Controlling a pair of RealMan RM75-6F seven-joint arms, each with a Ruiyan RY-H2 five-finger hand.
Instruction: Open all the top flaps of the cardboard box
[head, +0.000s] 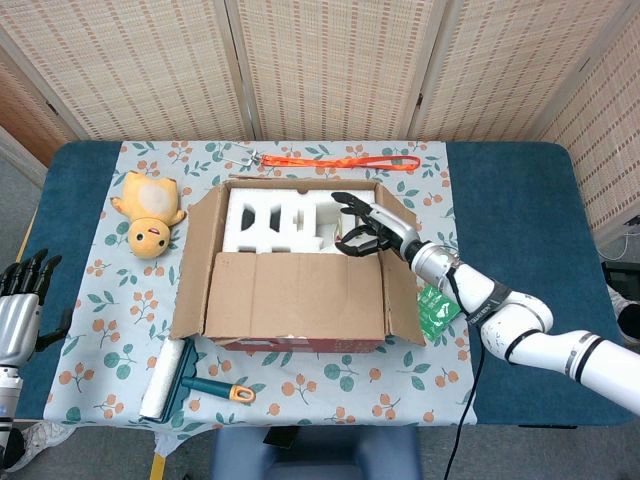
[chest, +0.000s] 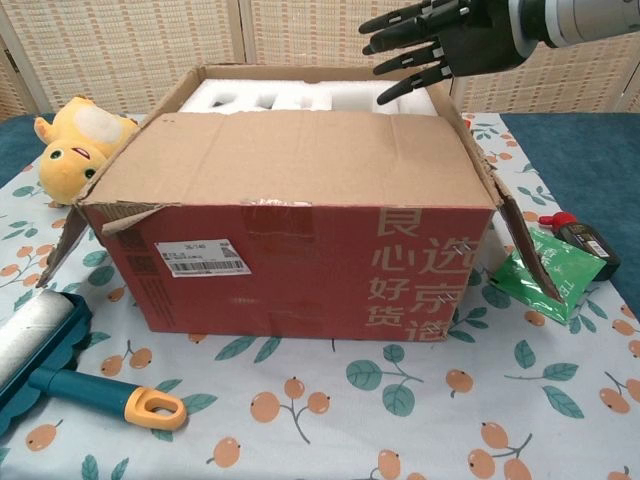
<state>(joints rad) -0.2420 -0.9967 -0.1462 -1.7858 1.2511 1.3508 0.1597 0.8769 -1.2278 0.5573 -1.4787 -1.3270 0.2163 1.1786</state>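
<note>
At the middle of the table's floral cloth, the cardboard box (head: 295, 265) stands with its side and far flaps folded out, white foam packing (head: 290, 222) exposed; only the near flap (head: 295, 295) lies shut. Above the box's far right corner, the right hand (head: 365, 228) hovers, fingers spread, holding nothing. The left hand (head: 20, 300) waits off the table's left edge, fingers apart.

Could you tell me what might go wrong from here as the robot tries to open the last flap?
The right hand hangs over the white foam insert with fingers spread; reaching for the closed front flap, it might snag the foam. Lifting that flap toward the near edge may drag the cardboard box into the lint roller beside it. The left hand sits far off, so probably nothing steadies the box.
</note>
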